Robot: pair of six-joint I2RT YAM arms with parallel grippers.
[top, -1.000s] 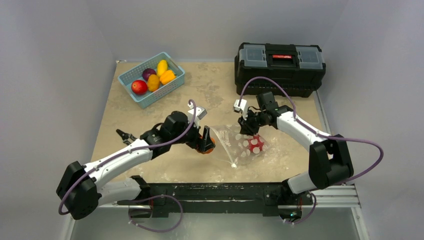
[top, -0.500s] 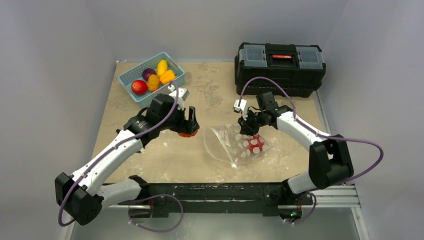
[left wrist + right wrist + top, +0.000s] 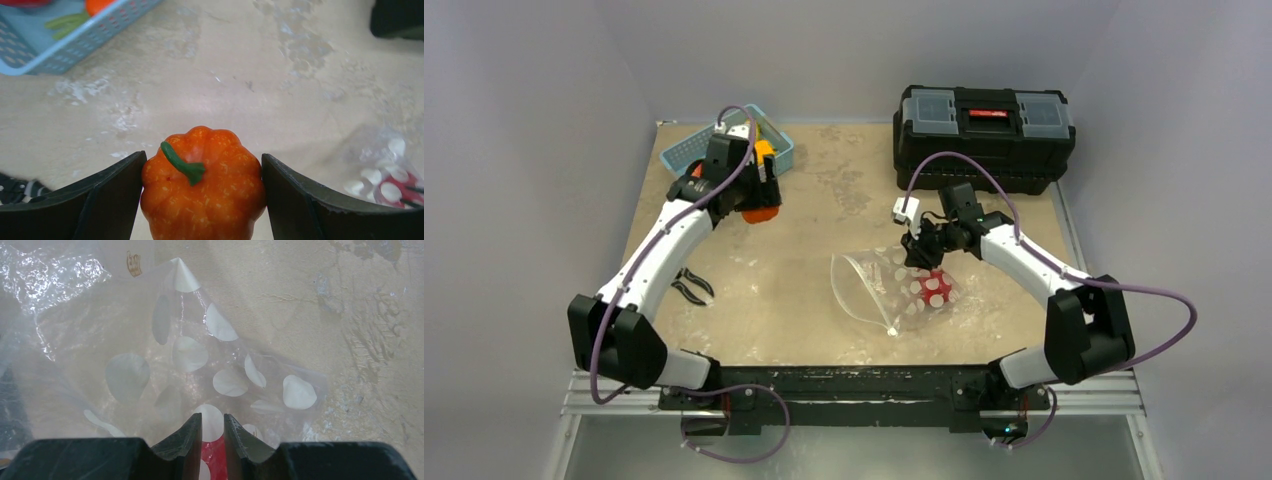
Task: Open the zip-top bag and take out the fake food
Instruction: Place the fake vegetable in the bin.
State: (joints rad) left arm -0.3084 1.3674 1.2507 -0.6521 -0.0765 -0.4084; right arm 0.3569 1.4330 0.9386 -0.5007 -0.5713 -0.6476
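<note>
Left claw (image 3: 202,161) clamps pumpkin (image 3: 207,200) near basket (image 3: 75,45); right claw (image 3: 212,424) hovers empty over zip-top bag (image 3: 150,350).

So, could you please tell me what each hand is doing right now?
Left hand: closed on the orange pumpkin.
Right hand: hovering empty over the zip-top bag.

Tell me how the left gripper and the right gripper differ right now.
The left gripper holds an orange pumpkin; the right gripper hovers empty over the zip-top bag. The left gripper's jaws stand wide around the pumpkin; the right gripper's are nearly together. The left gripper is near the blue basket at the far left; the right gripper sits right of centre. Only the left is closed on something.
</note>
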